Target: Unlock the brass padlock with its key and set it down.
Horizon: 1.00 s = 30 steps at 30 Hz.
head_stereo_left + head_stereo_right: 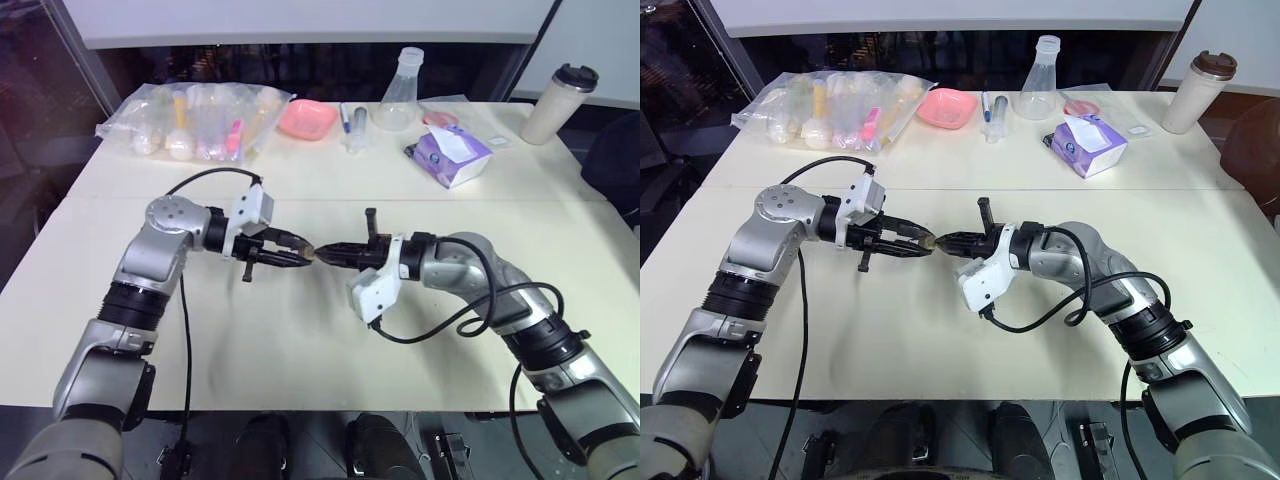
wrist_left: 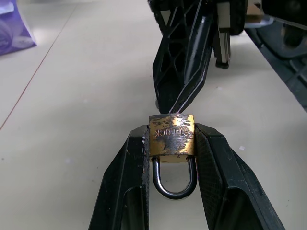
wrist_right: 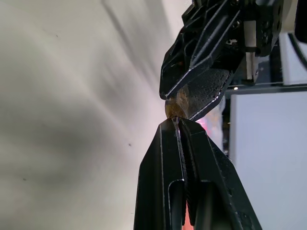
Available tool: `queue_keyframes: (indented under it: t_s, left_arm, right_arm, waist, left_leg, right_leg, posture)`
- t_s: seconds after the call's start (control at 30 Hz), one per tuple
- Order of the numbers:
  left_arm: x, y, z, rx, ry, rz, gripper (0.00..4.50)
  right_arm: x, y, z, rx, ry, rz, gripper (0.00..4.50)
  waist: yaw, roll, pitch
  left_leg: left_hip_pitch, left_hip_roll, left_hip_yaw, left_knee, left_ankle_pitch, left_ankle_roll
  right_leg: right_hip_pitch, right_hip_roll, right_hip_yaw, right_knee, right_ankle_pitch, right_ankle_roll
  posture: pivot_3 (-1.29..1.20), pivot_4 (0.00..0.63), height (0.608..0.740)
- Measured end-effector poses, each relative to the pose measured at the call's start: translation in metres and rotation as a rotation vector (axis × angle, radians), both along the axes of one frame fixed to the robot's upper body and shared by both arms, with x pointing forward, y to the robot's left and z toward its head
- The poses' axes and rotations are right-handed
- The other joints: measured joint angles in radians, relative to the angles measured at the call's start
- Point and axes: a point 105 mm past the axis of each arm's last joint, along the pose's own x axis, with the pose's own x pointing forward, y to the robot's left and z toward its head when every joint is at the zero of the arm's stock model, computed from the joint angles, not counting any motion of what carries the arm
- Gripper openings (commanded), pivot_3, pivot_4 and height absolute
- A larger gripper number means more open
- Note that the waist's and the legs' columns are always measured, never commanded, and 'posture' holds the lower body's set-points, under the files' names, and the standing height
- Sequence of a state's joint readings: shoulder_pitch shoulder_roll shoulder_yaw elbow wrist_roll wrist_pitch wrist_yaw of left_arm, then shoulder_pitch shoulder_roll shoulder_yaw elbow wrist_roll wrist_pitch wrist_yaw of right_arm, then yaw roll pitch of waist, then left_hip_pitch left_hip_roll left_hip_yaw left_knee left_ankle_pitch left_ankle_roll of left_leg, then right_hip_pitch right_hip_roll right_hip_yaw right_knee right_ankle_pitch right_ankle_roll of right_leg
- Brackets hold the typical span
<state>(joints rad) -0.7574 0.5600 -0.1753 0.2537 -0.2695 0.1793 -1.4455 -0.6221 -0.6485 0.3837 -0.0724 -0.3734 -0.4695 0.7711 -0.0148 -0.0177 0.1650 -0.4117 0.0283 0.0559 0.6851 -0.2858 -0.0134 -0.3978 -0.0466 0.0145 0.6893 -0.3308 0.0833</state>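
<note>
The brass padlock [image 2: 171, 135] is a small worn golden block with a silvery shackle loop [image 2: 173, 184] pointing back toward the wrist. My left gripper [image 1: 303, 257] is shut on it, one finger on each side of the body, holding it above the table. My right gripper [image 1: 326, 255] faces it from the other side, jaws shut, with its tips [image 2: 173, 109] touching the lock's end opposite the shackle. In the right wrist view the right gripper's closed fingers [image 3: 169, 143] meet the lock [image 3: 172, 109] between the left fingers. The key is hidden.
Along the far side of the cream table [image 1: 300, 350] lie a clear bag of small items [image 1: 195, 120], a pink bowl [image 1: 307, 118], a glass flask [image 1: 397, 95], a purple-and-white box [image 1: 450, 155] and a lidded cup [image 1: 558, 103].
</note>
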Motion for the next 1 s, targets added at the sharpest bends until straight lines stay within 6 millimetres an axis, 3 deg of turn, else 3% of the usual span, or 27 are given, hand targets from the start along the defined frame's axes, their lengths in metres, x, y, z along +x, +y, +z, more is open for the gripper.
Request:
queue_keyframes:
  t_s: [0.4, 0.53, 0.63, 0.73, 0.83, 1.0]
  left_arm:
    - [0.002, -0.008, 0.0, 0.035, -0.239, -0.031, 0.74]
    - [0.001, -0.009, 0.001, 0.034, -0.219, -0.027, 0.74]
    - [0.0, -0.009, 0.001, 0.021, -0.168, -0.021, 0.74]
    - [0.0, -0.003, 0.0, 0.027, -0.1, 0.003, 0.74]
    - [-0.002, 0.0, -0.001, 0.026, -0.045, 0.004, 0.74]
    - [-0.006, -0.001, 0.001, 0.017, 0.006, -0.006, 0.74]
  right_arm:
    - [-0.013, 0.001, -0.002, 0.028, 0.298, 0.0, 0.07]
    - [-0.013, 0.002, 0.0, 0.023, 0.282, 0.009, 0.07]
    - [-0.01, -0.001, 0.001, -0.046, 0.111, 0.037, 0.07]
    - [-0.005, -0.009, -0.003, -0.104, -0.028, 0.062, 0.96]
    - [-0.005, -0.01, -0.008, -0.12, -0.079, 0.076, 2.49]
    - [-0.004, -0.01, -0.008, -0.106, -0.129, 0.081, 2.49]
  waist:
    - [0.001, 0.0, 0.0]
    - [0.001, 0.0, 0.0]
    - [0.001, 0.0, 0.0]
    - [0.0, 0.0, 0.0]
    - [0.0, 0.0, 0.0]
    - [0.0, 0.0, 0.0]
  left_leg:
    - [0.0, 0.0, 0.0, 0.0, -0.003, 0.005]
    - [0.0, 0.0, 0.0, 0.0, -0.003, 0.005]
    - [0.0, 0.0, 0.0, 0.0, -0.003, 0.005]
    - [0.0, 0.0, 0.0, 0.0, -0.003, 0.004]
    - [0.0, 0.0, 0.0, 0.0, 0.0, 0.0]
    - [0.0, 0.0, 0.0, 0.0, 0.0, 0.0]
  right_leg:
    - [0.0, 0.0, 0.0, 0.0, 0.0, 0.0]
    - [0.0, 0.0, 0.0, 0.0, 0.0, 0.0]
    - [0.0, 0.0, 0.0, 0.0, 0.0, 0.0]
    - [0.0, 0.0, 0.0, 0.0, 0.0, 0.0]
    - [0.0, 0.0, 0.0, 0.0, 0.0, 0.0]
    - [0.0, 0.0, 0.0, 0.0, 0.0, 0.0]
  posture:
    - [0.0, 0.15, 0.715]
    - [0.0, 0.15, 0.715]
    - [0.0, 0.15, 0.715]
    - [0.0, 0.15, 0.715]
    - [0.0, 0.15, 0.715]
    - [0.0, 0.15, 0.715]
